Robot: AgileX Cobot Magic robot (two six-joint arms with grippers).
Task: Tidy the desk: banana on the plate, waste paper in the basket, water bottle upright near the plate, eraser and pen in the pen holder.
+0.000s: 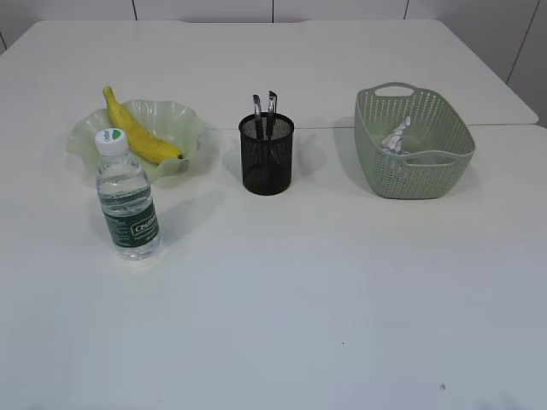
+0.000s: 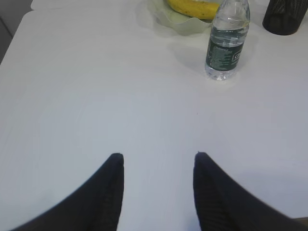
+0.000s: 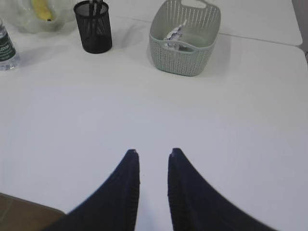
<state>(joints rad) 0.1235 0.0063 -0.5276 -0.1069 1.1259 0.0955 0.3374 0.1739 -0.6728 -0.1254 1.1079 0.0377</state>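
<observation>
A yellow banana (image 1: 141, 134) lies on the pale green wavy plate (image 1: 191, 121) at the left. The water bottle (image 1: 126, 196) stands upright just in front of the plate. A black mesh pen holder (image 1: 267, 155) in the middle holds pens (image 1: 270, 109); the eraser is hidden. Crumpled waste paper (image 1: 397, 137) lies inside the green basket (image 1: 414, 145) at the right. Neither arm shows in the exterior view. My left gripper (image 2: 159, 156) hangs open over bare table, the bottle (image 2: 227, 41) far ahead. My right gripper (image 3: 153, 152) stands open with a narrow gap, empty, the basket (image 3: 185, 37) far ahead.
The white table (image 1: 299, 307) stretches wide in front of the objects. A seam between two tabletops runs behind the pen holder. In the left wrist view the table's left edge (image 2: 19, 29) shows at the upper left.
</observation>
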